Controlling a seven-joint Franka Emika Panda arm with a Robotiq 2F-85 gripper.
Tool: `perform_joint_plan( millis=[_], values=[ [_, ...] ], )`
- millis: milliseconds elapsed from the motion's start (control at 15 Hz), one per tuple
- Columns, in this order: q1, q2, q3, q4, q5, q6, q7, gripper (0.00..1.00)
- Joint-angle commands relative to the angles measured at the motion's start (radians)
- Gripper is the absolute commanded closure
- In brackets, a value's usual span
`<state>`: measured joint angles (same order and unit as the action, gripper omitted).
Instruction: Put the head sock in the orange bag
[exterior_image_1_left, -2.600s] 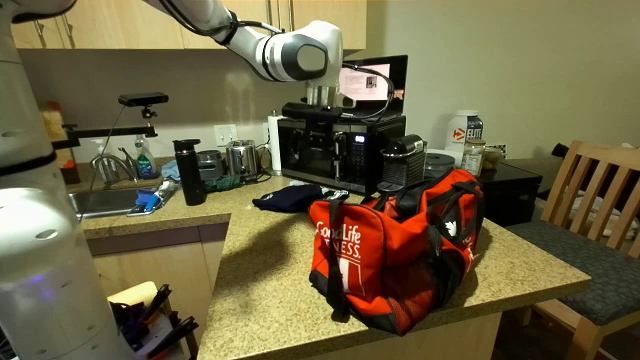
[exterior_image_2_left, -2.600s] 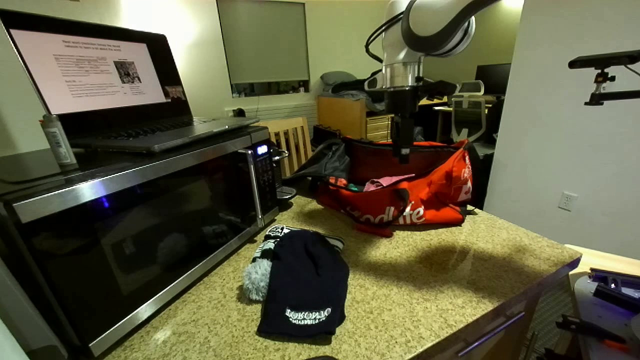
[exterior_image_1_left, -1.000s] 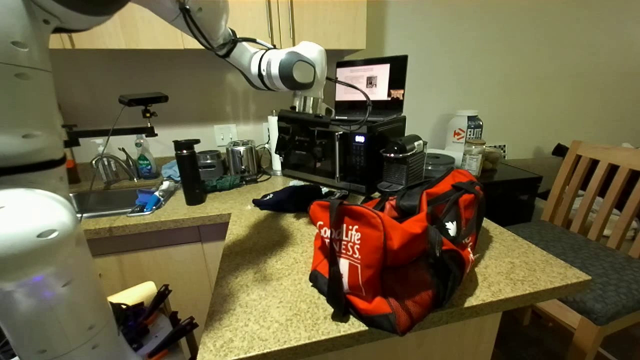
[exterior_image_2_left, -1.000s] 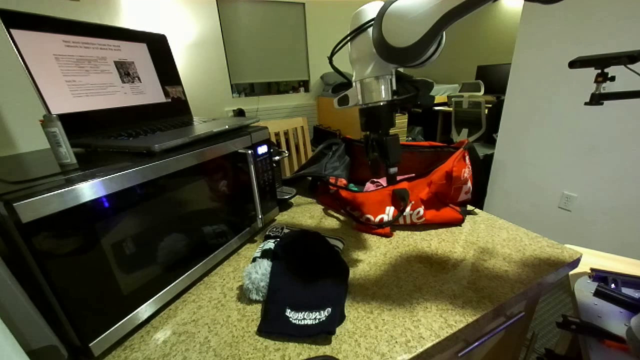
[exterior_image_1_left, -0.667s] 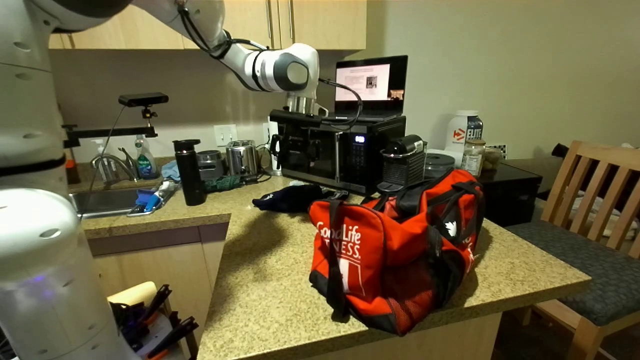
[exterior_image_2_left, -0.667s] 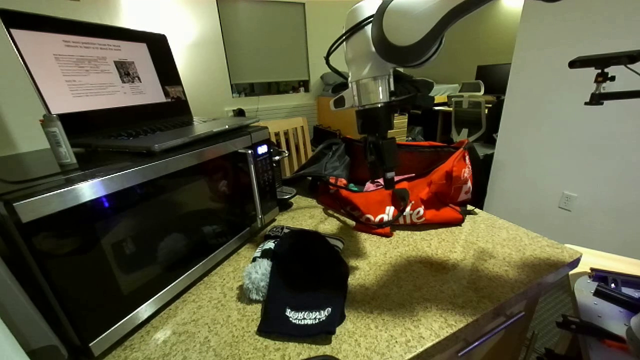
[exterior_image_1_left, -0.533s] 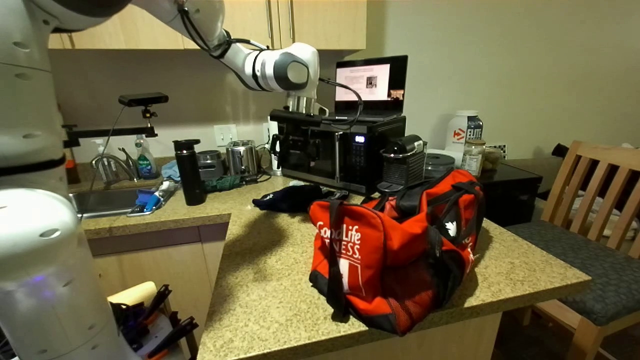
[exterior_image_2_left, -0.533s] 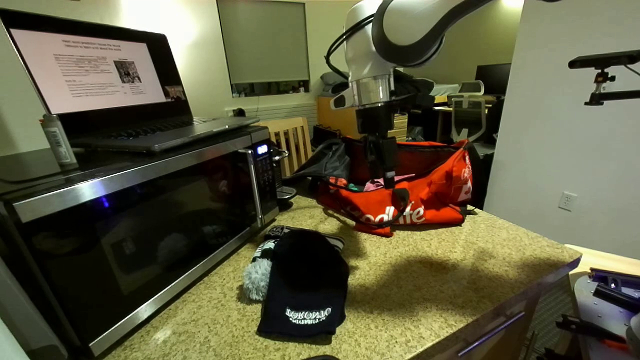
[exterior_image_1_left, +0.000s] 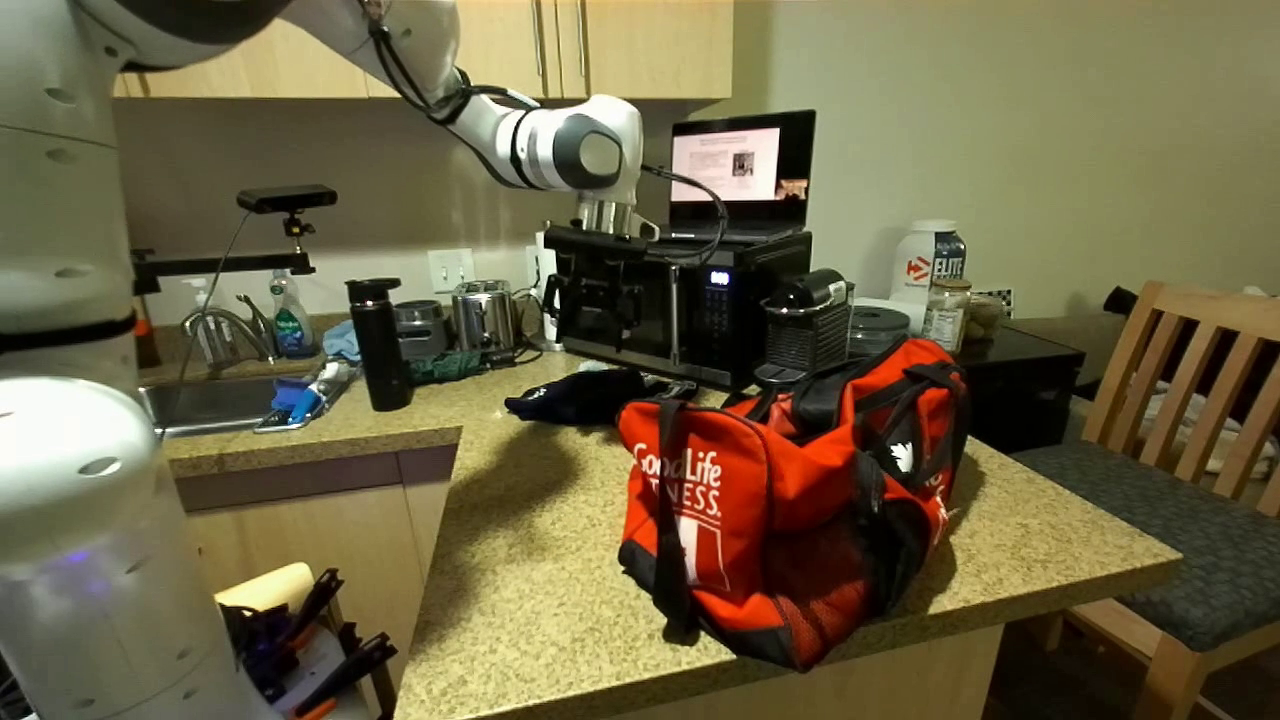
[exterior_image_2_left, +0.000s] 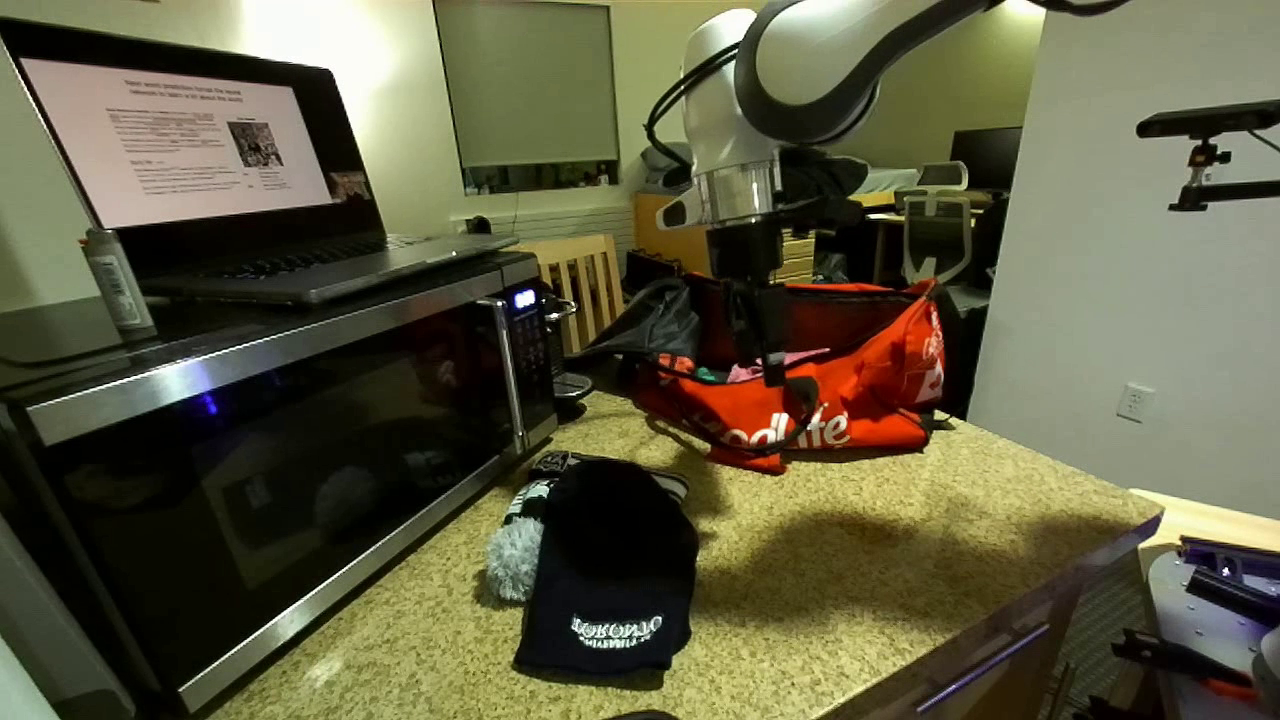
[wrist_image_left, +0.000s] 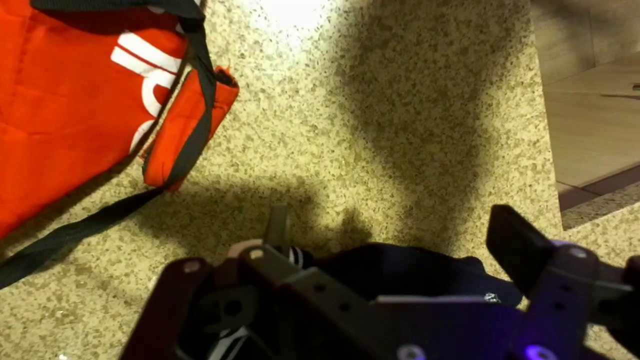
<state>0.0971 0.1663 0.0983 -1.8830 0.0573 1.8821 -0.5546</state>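
Observation:
The head sock, a dark navy cloth with white lettering (exterior_image_2_left: 612, 580), lies flat on the counter; it also shows in the other exterior view (exterior_image_1_left: 575, 398) and partly in the wrist view (wrist_image_left: 410, 267). The orange bag (exterior_image_2_left: 872, 388) stands on the counter with its top open and some cloth inside; it also shows (exterior_image_1_left: 815, 490) and at the left of the wrist view (wrist_image_left: 75, 95). My gripper (wrist_image_left: 389, 220) is open and empty, fingers wide apart. In both exterior views it hangs above the counter (exterior_image_2_left: 760, 355), (exterior_image_1_left: 593, 312), above and apart from the head sock, near the bag.
A striped hat with a grey pompom (exterior_image_2_left: 515, 560) lies partly under the head sock. The microwave (exterior_image_2_left: 330, 470) with a laptop (exterior_image_2_left: 330, 260) on top stands beside them. A coffee machine (exterior_image_1_left: 812, 320) and a black bottle (exterior_image_1_left: 378, 345) stand on the counter. A bag strap (wrist_image_left: 100, 220) trails along the counter.
My gripper has moved down and away from above the bag toward the head sock, leftward in both exterior views. The head sock and bag lie where they were.

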Motion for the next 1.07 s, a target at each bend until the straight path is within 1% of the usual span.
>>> perform_joint_plan(
  millis=[0, 333, 600, 1000],
  values=[
    [-0.003, 0.107, 0.028, 0.094, 0.03, -0.013, 0.001, 0.0],
    [-0.002, 0.249, 0.068, 0.245, 0.047, -0.019, 0.006, 0.0],
    [0.005, 0.338, 0.085, 0.345, 0.041, -0.005, 0.038, 0.0],
    [0.031, 0.454, 0.093, 0.466, 0.033, 0.001, 0.123, 0.0]
  ],
)
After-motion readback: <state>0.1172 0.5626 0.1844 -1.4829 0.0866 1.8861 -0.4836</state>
